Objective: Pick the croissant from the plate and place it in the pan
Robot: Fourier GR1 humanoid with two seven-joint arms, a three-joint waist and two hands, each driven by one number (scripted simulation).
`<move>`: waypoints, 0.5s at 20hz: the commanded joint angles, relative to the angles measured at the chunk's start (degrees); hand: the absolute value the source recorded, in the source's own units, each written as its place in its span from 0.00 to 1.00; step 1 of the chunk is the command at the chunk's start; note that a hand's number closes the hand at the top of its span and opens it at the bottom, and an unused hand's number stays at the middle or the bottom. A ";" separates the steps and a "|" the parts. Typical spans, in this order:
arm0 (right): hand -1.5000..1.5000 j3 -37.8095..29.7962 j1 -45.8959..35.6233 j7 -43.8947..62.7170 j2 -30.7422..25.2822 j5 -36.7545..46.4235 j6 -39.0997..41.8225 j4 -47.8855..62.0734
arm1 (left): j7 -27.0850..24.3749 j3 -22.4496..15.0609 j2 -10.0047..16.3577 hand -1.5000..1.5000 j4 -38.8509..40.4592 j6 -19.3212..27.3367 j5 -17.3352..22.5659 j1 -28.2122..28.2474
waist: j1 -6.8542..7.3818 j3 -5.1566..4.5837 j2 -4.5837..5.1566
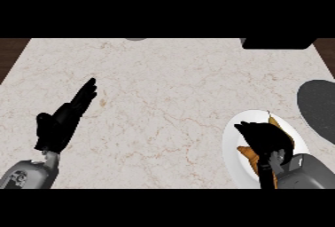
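The croissant (pixel 247 153), golden brown, is on the plate at the lower right of the view, mostly hidden under the robot's right hand. A pale marble counter (pixel 163 88) with fine brown veins fills nearly the whole view, seen from steeply above. At the right edge, cut off by the frame, lies a dark grey pan (pixel 319 108), round-sided, with nothing in the part that shows. Just to its left and a little nearer the robot sits a white plate (pixel 232 133), close to the pan; whether their rims touch cannot be told. A flat black object (pixel 274 43) lies at the counter's far right corner, only its near edge showing. The left forearm (pixel 26 175), grey, enters from the lower left corner, and the right forearm (pixel 307 170), also grey, enters from the lower right. The left hand (pixel 62 122), black, rests over the left part of the counter, fingers straight and together, pointing away and slightly right, holding nothing, well apart from the plate. The right hand (pixel 263 136), black, is over the middle of the plate with its fingers stretched out to the left above the croissant; bits of pastry show at the hand's left, top and right edges. Whether the croissant is lifted off the plate cannot be told.
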 commanded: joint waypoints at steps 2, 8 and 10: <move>0.00 1.75 2.16 7.32 0.00 3.62 3.79 -2.11 | -0.58 0.82 -0.46 0.50 0.42 -0.25 -1.93 0.15 | -0.39 0.02 -0.01; 0.00 -0.62 4.09 2.86 0.11 8.06 4.54 -0.10 | -0.45 3.59 -1.03 0.50 0.16 -3.01 -1.66 1.85 | -0.11 0.05 0.05; 0.00 -1.52 4.74 3.46 1.99 9.69 5.11 -1.46 | -0.12 2.41 -3.64 0.50 -1.19 -2.07 -3.54 2.22 | -0.13 0.05 0.03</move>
